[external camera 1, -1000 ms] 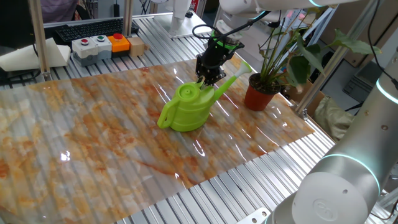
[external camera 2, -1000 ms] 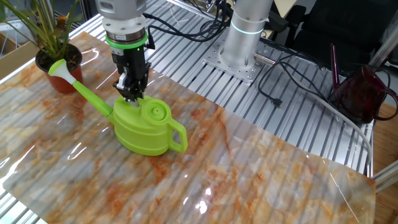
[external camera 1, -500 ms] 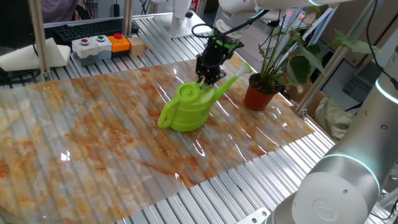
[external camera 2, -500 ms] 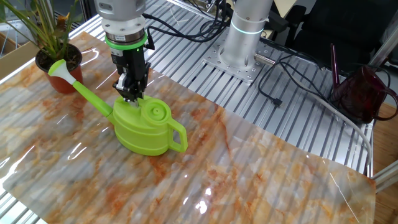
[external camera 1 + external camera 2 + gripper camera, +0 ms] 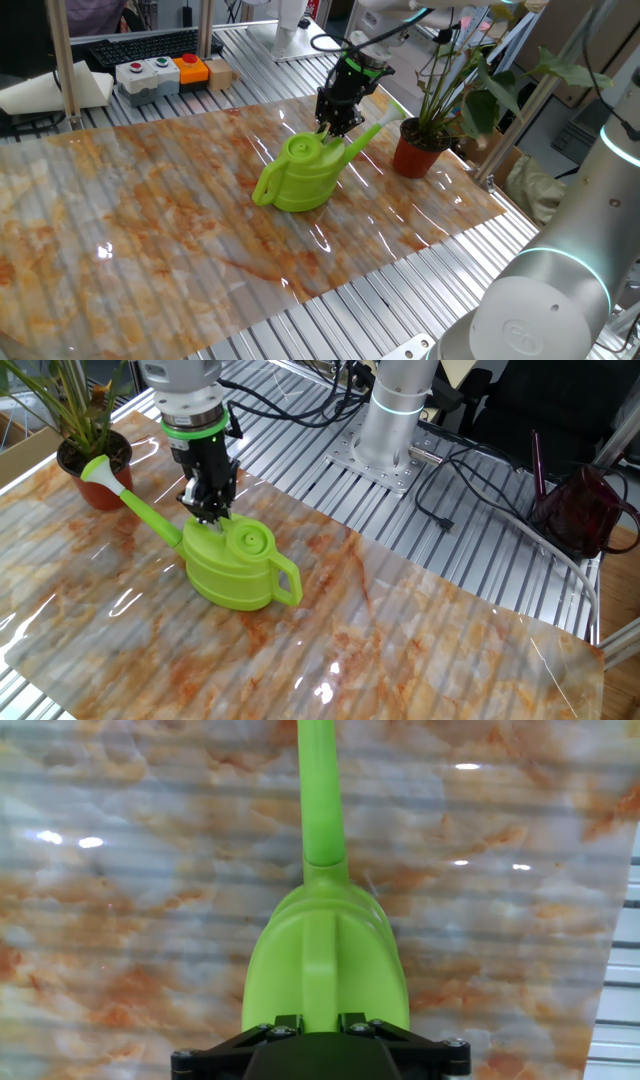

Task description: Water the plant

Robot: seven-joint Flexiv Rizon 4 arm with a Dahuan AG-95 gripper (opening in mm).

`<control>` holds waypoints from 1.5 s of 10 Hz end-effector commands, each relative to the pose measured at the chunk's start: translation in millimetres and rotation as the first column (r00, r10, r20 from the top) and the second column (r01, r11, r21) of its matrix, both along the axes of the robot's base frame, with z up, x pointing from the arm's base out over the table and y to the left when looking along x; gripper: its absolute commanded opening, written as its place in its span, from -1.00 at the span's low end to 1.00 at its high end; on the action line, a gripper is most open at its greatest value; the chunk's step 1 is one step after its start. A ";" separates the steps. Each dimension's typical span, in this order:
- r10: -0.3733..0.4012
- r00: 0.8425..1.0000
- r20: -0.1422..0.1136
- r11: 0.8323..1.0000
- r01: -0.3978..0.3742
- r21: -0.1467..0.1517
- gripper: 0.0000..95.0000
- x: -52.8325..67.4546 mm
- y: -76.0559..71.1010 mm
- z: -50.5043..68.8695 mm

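A lime-green watering can (image 5: 300,176) is pictured just above the marbled worktop (image 5: 150,220) with the arm's pincer (image 5: 337,124) set straight down on its top, at the 12 o'clock edge of the can's body in one fixed view. In the hand view the pincer (image 5: 320,1025) is seen narrowed to a slim gap around the raised rib that runs along the top of the can (image 5: 325,960), so the can is judged to be pinched there; the fingertips themselves are hidden below the frame's lower edge. The can's base appears to be held just off the worktop.

The plant (image 5: 440,85), long-stemmed with large dark leaves, is seen in its terracotta pot (image 5: 417,155) at about 3 o'clock from the can in that fixed view, near but apart. The spout's rose (image 5: 96,468) is seen just beside the pot (image 5: 95,478) at 10 o'clock from the can in the other fixed view, and whether it overhangs the rim cannot be told.

The step in hand is judged to be the start of the tipping, with pouring not yet begun. For the next move, the can would need to be tipped further spout-down where it is. The narrow grip may let the can swing.
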State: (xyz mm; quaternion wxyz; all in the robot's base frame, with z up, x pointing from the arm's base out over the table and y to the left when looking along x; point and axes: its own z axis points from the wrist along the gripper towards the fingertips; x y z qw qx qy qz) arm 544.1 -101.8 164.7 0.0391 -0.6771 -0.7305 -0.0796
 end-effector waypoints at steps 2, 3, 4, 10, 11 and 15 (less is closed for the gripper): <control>-0.025 1.000 -0.008 0.999 0.025 0.026 -1.00 -2.7 -0.8 0.1; -0.039 0.999 -0.015 0.999 0.040 0.036 -1.00 -2.6 -0.8 0.1; -0.041 0.999 -0.019 0.998 0.042 0.038 -1.00 -2.5 -0.7 -0.2; -0.092 0.993 -0.079 0.990 0.100 0.104 -1.00 -2.5 -0.8 -0.2; -0.092 0.992 -0.088 0.989 0.101 0.109 -1.00 -2.5 -0.8 -0.2; -0.085 0.991 -0.101 0.989 0.097 0.115 -1.00 -2.5 -1.2 0.6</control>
